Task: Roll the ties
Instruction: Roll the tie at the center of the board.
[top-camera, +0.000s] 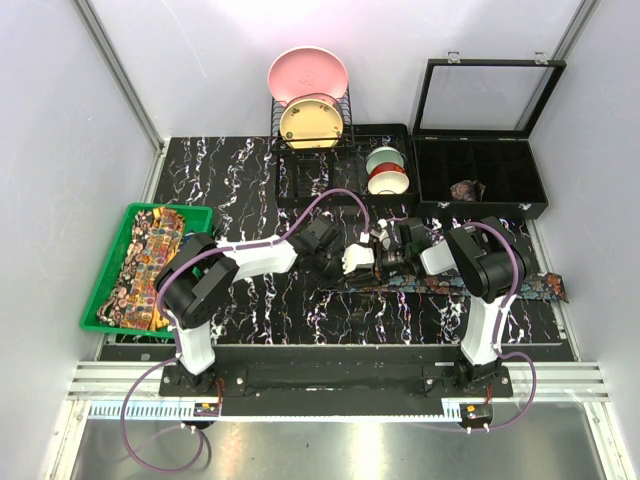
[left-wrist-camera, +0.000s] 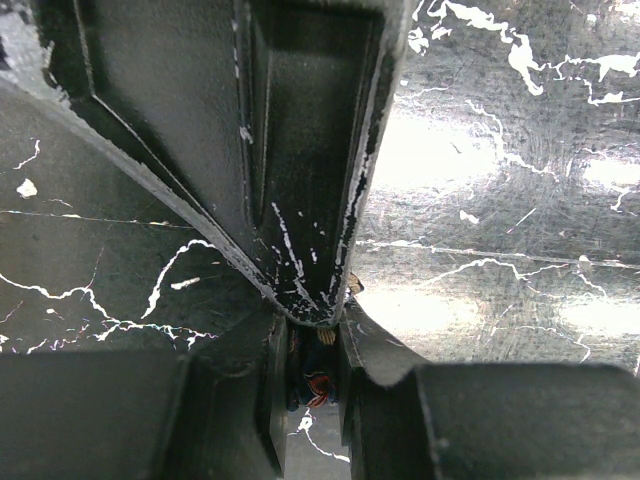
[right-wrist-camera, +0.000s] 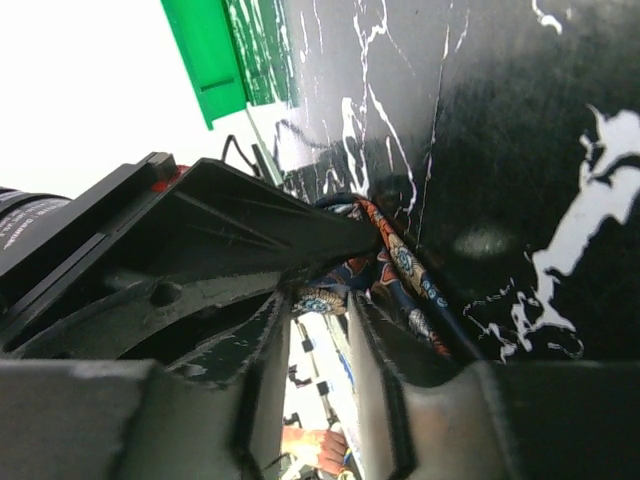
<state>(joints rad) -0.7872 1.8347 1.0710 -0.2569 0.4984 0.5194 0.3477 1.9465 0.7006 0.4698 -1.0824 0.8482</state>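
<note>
We see left claw (top-camera: 352, 262) pinching tie (top-camera: 535, 288) end at table (top-camera: 240, 190) centre; right claw (top-camera: 386, 256) facing it, astride same end, grip unclear to us. Tie's length runs rightward, along right claw's own side.

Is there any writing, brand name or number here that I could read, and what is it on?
Nothing here is readable.
Faint pale print on the black barrel at the left edge of the right wrist view: too blurred to read.

Tie (top-camera: 545, 289) on table (top-camera: 245, 185), right of tray (top-camera: 190, 209)
</note>
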